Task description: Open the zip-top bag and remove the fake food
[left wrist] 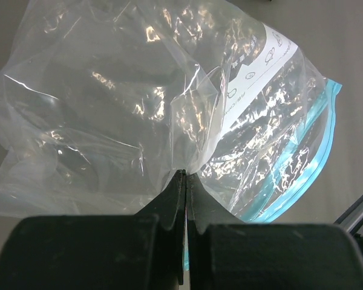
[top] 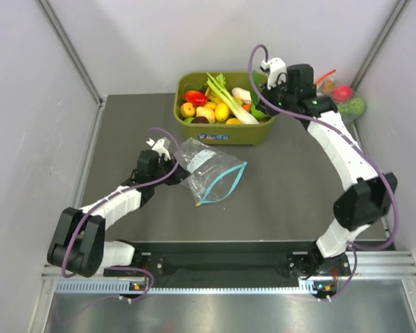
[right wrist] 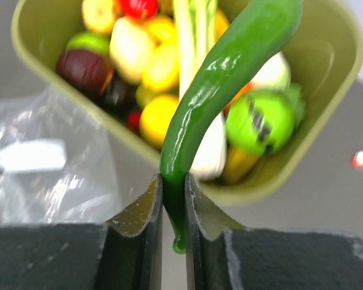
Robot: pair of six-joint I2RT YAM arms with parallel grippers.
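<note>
- Left gripper (left wrist: 186,181): we find the jaws closed tight on a fold of the zip-top bag (left wrist: 169,109), arm stretched low across the table (top: 291,180).
- Bag lies on the table just in front of the olive bin (top: 225,133), zip mouth gaping; we see nothing inside it.
- Right gripper (right wrist: 173,187): clamped on a green pepper (right wrist: 230,78), arm extended, poised above the bin's right end.
- We judge opening done and removal near complete; releasing the pepper remains.
</note>
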